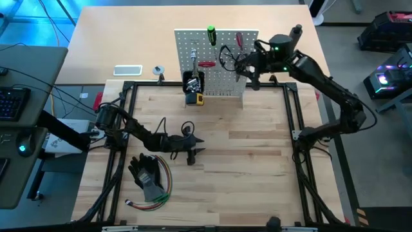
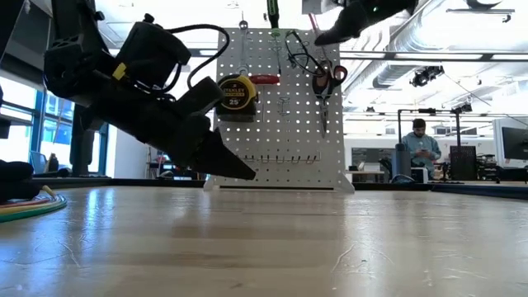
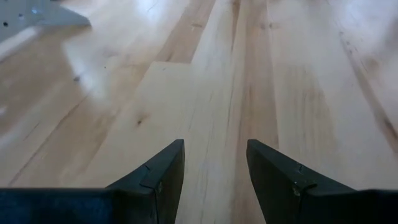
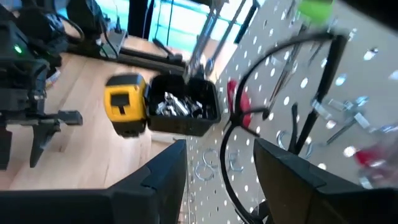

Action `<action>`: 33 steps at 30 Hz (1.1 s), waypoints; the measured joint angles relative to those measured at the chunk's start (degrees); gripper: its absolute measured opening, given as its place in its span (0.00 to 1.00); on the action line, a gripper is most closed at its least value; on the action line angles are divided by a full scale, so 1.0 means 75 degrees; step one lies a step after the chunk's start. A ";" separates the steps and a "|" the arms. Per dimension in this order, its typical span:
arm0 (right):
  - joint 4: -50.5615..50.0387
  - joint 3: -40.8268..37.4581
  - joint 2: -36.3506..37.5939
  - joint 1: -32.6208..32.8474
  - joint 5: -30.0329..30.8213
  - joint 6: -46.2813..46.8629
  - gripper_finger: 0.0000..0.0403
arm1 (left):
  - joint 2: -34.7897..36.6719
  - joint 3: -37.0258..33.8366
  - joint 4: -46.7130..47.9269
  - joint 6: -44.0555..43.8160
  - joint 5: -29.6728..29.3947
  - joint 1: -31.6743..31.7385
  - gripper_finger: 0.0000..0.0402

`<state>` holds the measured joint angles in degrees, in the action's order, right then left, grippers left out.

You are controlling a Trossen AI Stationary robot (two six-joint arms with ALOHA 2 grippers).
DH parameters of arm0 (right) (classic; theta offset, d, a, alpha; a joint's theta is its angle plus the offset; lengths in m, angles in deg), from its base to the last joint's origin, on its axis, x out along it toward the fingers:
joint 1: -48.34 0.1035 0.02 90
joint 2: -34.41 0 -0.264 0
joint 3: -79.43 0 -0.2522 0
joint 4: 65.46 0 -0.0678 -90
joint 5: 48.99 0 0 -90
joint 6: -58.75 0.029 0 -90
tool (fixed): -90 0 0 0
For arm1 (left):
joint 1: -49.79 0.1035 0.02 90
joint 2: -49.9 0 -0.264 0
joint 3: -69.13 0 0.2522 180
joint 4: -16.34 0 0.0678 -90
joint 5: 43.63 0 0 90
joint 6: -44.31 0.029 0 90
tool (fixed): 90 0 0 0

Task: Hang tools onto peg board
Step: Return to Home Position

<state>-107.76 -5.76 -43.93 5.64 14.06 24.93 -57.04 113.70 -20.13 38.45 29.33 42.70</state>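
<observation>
Left gripper [image 1: 195,153] low over tabletop [image 1: 244,167], fingers part open, empty | right gripper [image 1: 241,69] raised at peg board [image 1: 225,84], fingers part open, empty | thin black loop [image 4: 321,93] hung just beside

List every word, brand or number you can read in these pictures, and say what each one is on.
"STANLEY": on the face of the yellow tape measure, which hangs on the peg board.
"25'": on the same tape measure, just under the brand name.
No other text can be read in any view; any other print is too small or blurred.
</observation>
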 joint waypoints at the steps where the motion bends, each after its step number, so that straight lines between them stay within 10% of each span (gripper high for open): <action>1: 0.0001 0.0002 0.0097 0.0012 -0.0023 0.0048 0.45 | 0.0041 -0.0003 0.0007 0.0090 0.0000 -0.0020 0.41; 33: -0.2332 0.0012 0.1957 0.0516 -0.0474 0.0052 0.45 | 0.7425 0.0000 0.6663 0.1049 -0.1834 -0.0738 0.41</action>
<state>-125.25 -5.67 -29.25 9.51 10.50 25.32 -1.35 113.70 29.84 46.32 15.58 37.16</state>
